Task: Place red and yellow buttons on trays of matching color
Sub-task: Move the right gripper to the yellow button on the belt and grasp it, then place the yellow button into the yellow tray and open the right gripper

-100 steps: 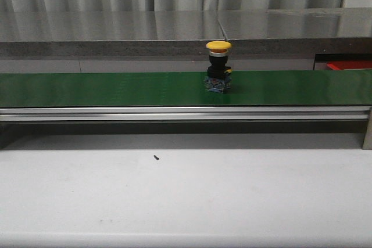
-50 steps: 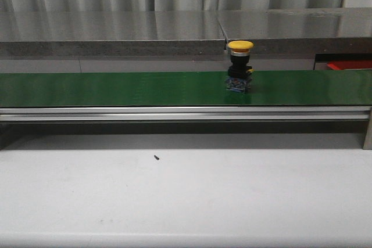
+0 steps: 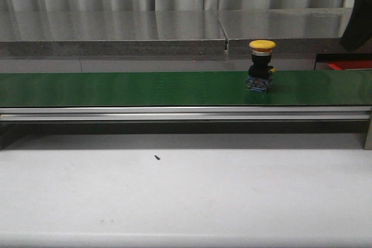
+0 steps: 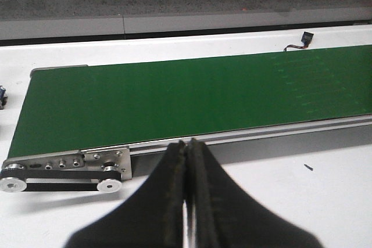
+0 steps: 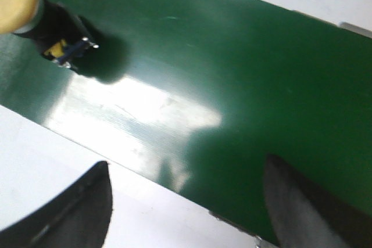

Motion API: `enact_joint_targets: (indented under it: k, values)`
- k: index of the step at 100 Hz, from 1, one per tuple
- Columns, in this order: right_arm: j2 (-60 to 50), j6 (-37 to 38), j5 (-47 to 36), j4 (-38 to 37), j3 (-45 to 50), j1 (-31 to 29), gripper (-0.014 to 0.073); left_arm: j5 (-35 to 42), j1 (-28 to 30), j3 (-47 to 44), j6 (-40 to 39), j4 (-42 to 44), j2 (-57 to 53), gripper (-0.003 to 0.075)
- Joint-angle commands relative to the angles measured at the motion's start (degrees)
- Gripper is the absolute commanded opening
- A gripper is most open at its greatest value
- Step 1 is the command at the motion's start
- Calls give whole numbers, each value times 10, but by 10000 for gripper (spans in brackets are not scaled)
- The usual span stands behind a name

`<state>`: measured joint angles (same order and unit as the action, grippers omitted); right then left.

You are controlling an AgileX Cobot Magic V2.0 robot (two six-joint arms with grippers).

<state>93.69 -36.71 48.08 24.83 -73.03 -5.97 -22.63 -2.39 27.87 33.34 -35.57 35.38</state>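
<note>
A yellow button (image 3: 261, 65) with a black body stands upright on the green conveyor belt (image 3: 116, 88), right of centre. In the right wrist view it shows at the corner (image 5: 23, 1). My right gripper (image 5: 187, 162) is open and empty, over the belt's near edge, apart from the button. A dark part of the right arm (image 3: 357, 24) shows at the far right of the front view. My left gripper (image 4: 189, 142) is shut and empty, just before the belt's end (image 4: 64, 169). A bit of a red tray (image 3: 349, 64) shows behind the belt at right. No red button or yellow tray is in view.
The belt's aluminium rail (image 3: 186, 113) runs along the front of the belt. The white table (image 3: 186, 196) has a small black speck (image 3: 156, 157). A steel counter (image 3: 174, 27) and curtain stand behind. A small wire connector (image 4: 302, 40) lies behind the belt.
The yellow button has travelled to the right along the belt. A dark part of the right arm has come into the front view at the upper right.
</note>
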Motion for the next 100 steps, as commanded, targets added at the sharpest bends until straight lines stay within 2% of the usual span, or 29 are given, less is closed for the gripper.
enact_joint_targets:
  k: [1, 29, 79, 87, 100]
  values:
    - [-29, -11, -43, 2, -10, 25, 540, 34, -5, 15, 0, -14, -2, -19]
    - [-25, -14, -106, -3, -10, 80, 540, 34, -5, 15, 0, -14, -2, -19]
    - [63, -14, -117, -3, -77, 83, 535, 34, -5, 15, 0, -14, -2, -19]
    - [76, -13, -118, -2, -85, 83, 484, 34, -5, 15, 0, -14, -2, -19]
    - [80, -13, -116, -2, -87, 83, 331, 34, -5, 15, 0, -14, -2, -19]
